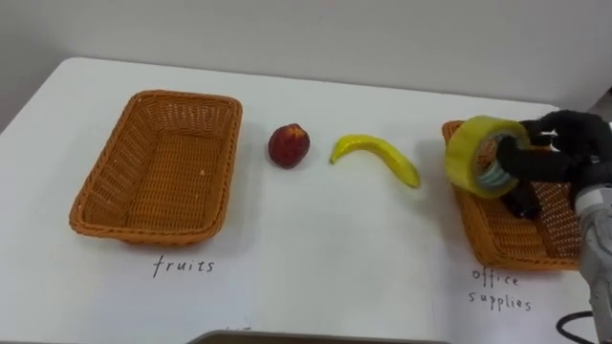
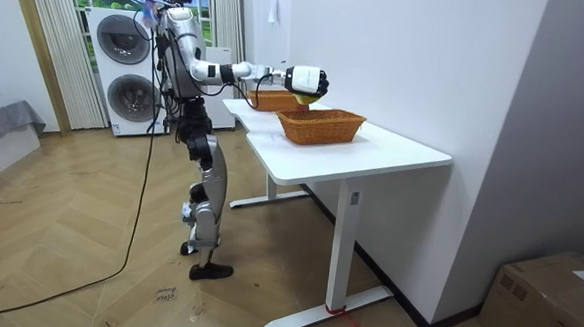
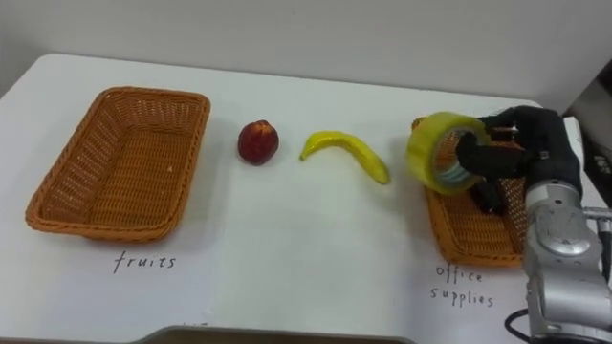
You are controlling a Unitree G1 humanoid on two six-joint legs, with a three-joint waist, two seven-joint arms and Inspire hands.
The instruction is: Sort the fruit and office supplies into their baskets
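- The right robot hand [image 1: 566, 143] is closed around a roll of yellow tape [image 1: 481, 156], with its dark fingers hooked through the hole in the middle
- The roll is held up off the desk [image 1: 316, 258], tilted, over the inner edge of the right-hand basket [image 1: 497, 237]
- Something dark [image 1: 522, 203] lies in that basket just below the robot hand; I cannot tell what it is
- The two eye views show what the room view hides: a red fruit [image 1: 288, 145] and a banana [image 1: 376, 156] lie on the bare desk between the baskets, near each other but not touching
- In the eye views the left-hand basket [image 1: 158, 167] has nothing in it, and a handwritten word sits on the desk in front of each basket
- The room view shows the robot standing upright at the long side of the white desk, with its right arm reaching straight out over the nearer basket
- Behind the robot are two stacked washing machines [image 2: 127, 60] and a curtain [image 2: 48, 46]
- The floor [image 2: 85, 283] is wood, and a cardboard box [image 2: 555, 302] sits by the wall at the room view's right
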